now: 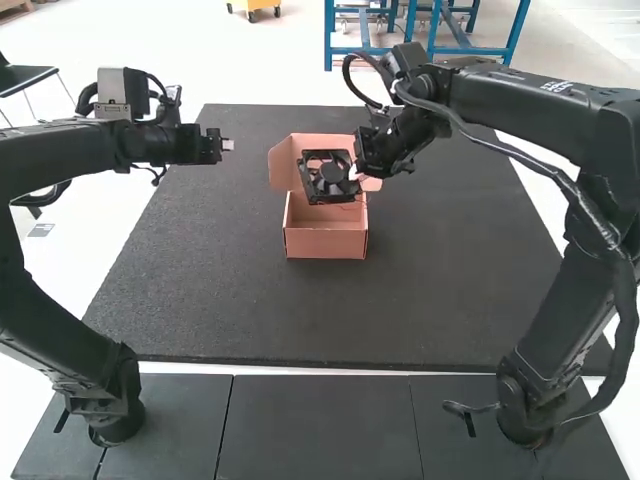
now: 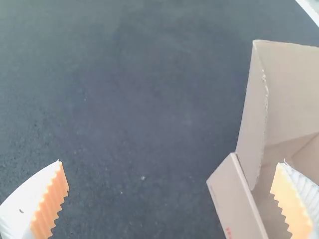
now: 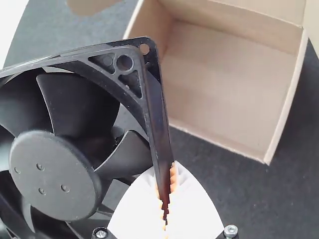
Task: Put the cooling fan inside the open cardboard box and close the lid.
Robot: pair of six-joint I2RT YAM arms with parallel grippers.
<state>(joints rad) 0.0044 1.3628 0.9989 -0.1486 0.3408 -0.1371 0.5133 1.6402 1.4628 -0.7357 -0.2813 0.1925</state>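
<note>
The table [image 1: 200,300] carries a wide dark mat with plenty of bare room on every side of both end effectors. Its edges are well apart from the work in the middle. The right arm [image 1: 560,110] reaches in from its side, bent at the elbow with the wrist angled down toward the centre. The left arm [image 1: 70,145] stretches level across its own half. The cardboard box [image 1: 325,235] stands open directly below the right end effector [image 1: 365,165] and off to one side of the left end effector [image 1: 222,145], clear of it in the high view. Its lid [image 1: 285,160] stands upright behind the opening, on the side nearer the left end effector. A side flap [image 2: 234,199] juts out close to that end effector and bears a small red mark too tiny to read. White print on the right arm is likewise unreadable. The cooling fan [image 1: 328,176] hangs in the air, nearly on edge, just above the box's rear part and in front of the lid. It is pinched by one edge of its black frame in the right end effector, whose orange pads [image 3: 172,177] are clamped on that rim. Seen from the right wrist, the box's bare inside [image 3: 234,94] lies beyond the fan. The left end effector hovers over bare mat with its fingers [image 2: 45,206] spread wide and nothing between them.
</note>
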